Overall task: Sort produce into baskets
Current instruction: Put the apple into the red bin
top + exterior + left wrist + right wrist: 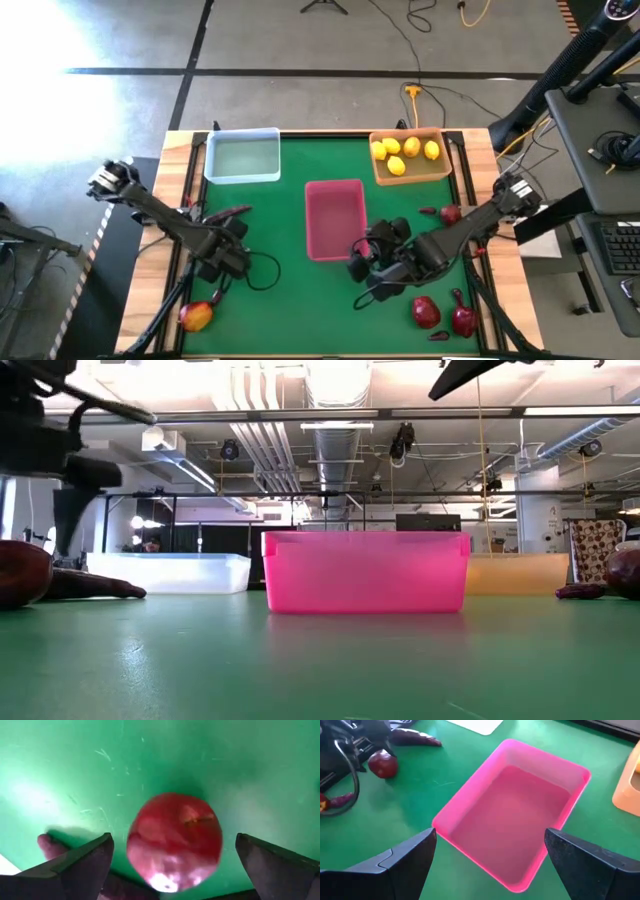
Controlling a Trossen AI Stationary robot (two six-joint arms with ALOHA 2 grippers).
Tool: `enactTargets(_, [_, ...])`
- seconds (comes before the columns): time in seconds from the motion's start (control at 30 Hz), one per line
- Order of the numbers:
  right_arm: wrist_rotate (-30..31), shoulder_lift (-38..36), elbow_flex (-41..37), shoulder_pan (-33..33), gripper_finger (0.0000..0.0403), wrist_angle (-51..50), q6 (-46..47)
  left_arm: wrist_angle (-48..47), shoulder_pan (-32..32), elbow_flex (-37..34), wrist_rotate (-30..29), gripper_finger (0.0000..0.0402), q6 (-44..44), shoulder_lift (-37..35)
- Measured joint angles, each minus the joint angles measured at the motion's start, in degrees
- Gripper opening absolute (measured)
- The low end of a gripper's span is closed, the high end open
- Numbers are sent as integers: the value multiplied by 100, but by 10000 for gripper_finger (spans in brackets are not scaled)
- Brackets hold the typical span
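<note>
Green desk (300, 300): left hand (172, 870) wide over red fruit (174, 841), right hand (490, 865) wide, empty; round fruit could roll from an off-centre closure.

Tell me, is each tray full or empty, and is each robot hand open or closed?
Pale blue tray: empty.
Pink tray: empty.
Tan-orange tray: holds five lemons.
Left gripper: open around a red fruit, not closed on it.
Right gripper: open, holding nothing, above the pink tray.
</note>
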Motion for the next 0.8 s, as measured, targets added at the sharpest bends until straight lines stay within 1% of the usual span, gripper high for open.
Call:
enactTargets(0.13, [-54,4,38,-16,364,12,20,279,27,-7,14,396,110,522])
enactTargets(0.23, [-141,-66,42,-1,363,33,20,221,27,-13,14,380,126,933])
enactTargets(0.33, [-149,-134,42,31,363,58,20,215,27,-13,16,348,-10,1297])
enactTargets(0.43, [-153,-189,42,36,363,59,-2,161,15,57,85,306,-165,1517])
enactTargets(0.53, [-234,-303,43,36,364,62,-383,22,2,233,185,265,-315,1560])
enactTargets(0.6, [-511,-406,116,67,363,55,-1032,-185,1,607,307,261,-422,1449])
enactTargets(0.7, [-741,-538,266,157,363,76,-1865,-851,-23,1380,1,261,-555,1165])
enactTargets(0.8, [-754,-691,345,182,363,79,-2536,-487,102,2240,-366,261,-598,925])
